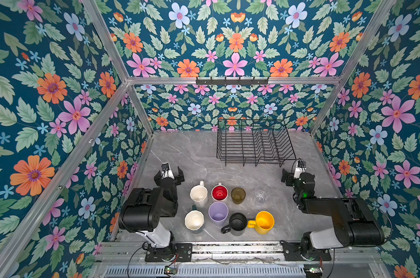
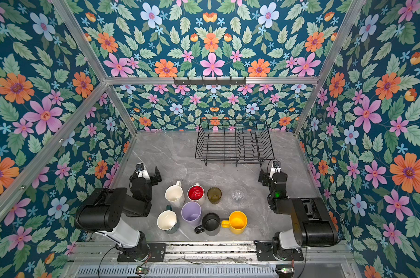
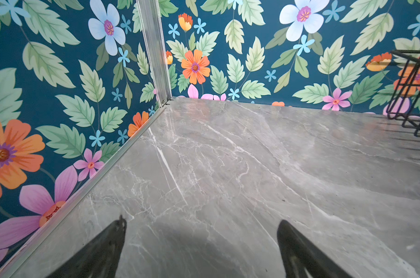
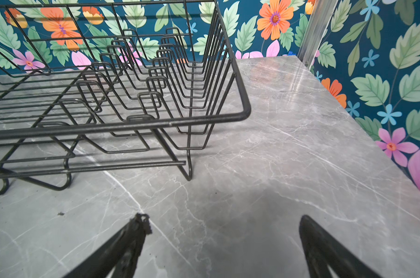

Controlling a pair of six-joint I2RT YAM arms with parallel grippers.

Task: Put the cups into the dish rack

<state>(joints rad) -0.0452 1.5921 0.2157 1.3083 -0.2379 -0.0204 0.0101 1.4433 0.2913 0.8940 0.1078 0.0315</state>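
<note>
Eight cups stand upright, mouths up, in two rows across the near middle of the table. The far row holds the tall cream mug [image 1: 199,194], white mug with red inside [image 1: 219,192], amber glass [image 1: 238,195] and clear glass [image 1: 260,195]. The near row holds the dark-green mug [image 1: 194,220], lilac tumbler [image 1: 218,213], black mug [image 1: 238,222] and yellow mug [image 1: 264,222], whose handle points at the black mug. The dish rack [image 1: 253,144] sits well beyond them near the back wall, right of centre, its long axis running side to side and its prongs upright in the right half. The grey marble table [image 1: 180,154] is enclosed by floral walls [image 1: 47,96], with a black hook rail [image 1: 232,81] on the back. The left gripper [image 3: 201,225] and right gripper [image 4: 223,220] are spread wide, holding nothing, low over bare marble.
</note>
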